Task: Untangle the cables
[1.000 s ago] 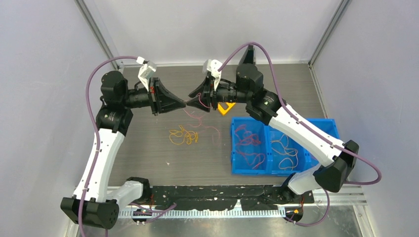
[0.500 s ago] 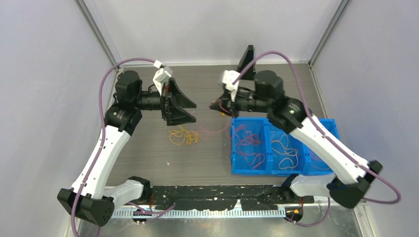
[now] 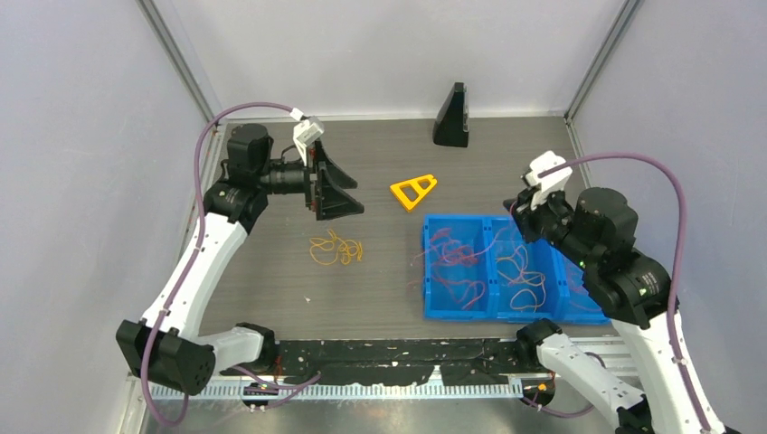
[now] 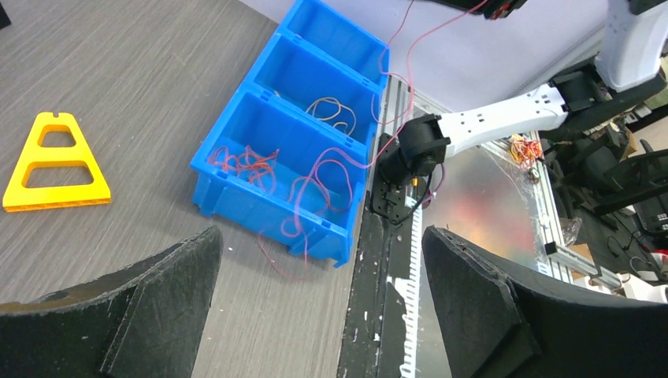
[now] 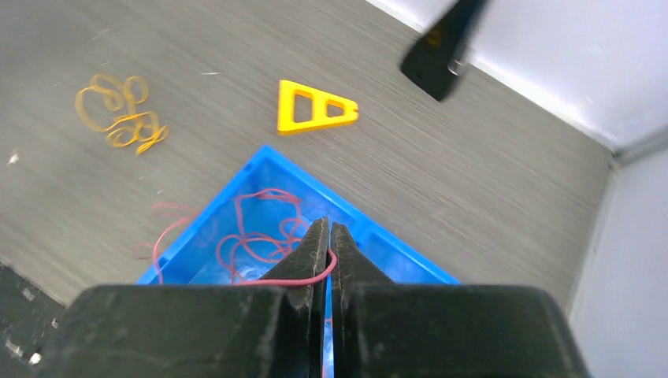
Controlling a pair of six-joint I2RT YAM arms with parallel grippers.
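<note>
My right gripper (image 3: 517, 211) (image 5: 329, 230) hangs over the blue bins (image 3: 425, 312), shut on a red cable (image 5: 293, 277) that loops across its jaws. That cable (image 4: 398, 75) runs down into the left compartment, onto more red cables (image 3: 452, 260), and one end trails over the bin's left wall. An orange cable (image 3: 522, 276) lies in the middle compartment. A curled heap of yellow and orange cables (image 3: 336, 250) (image 5: 118, 118) rests on the table. Behind that heap my left gripper (image 3: 348, 193) (image 4: 323, 303) stands open and holds nothing.
A yellow triangular frame (image 3: 413, 190) (image 4: 55, 165) (image 5: 315, 106) lies flat behind the bins. A black wedge-shaped stand (image 3: 452, 116) (image 5: 441, 39) sits near the back wall. The black mounting rail (image 3: 398, 354) borders the table's near edge.
The two grippers met at mid-table a second ago. My left gripper opened almost in place; my right gripper shut on the red cable and carried it right, over the bins.
</note>
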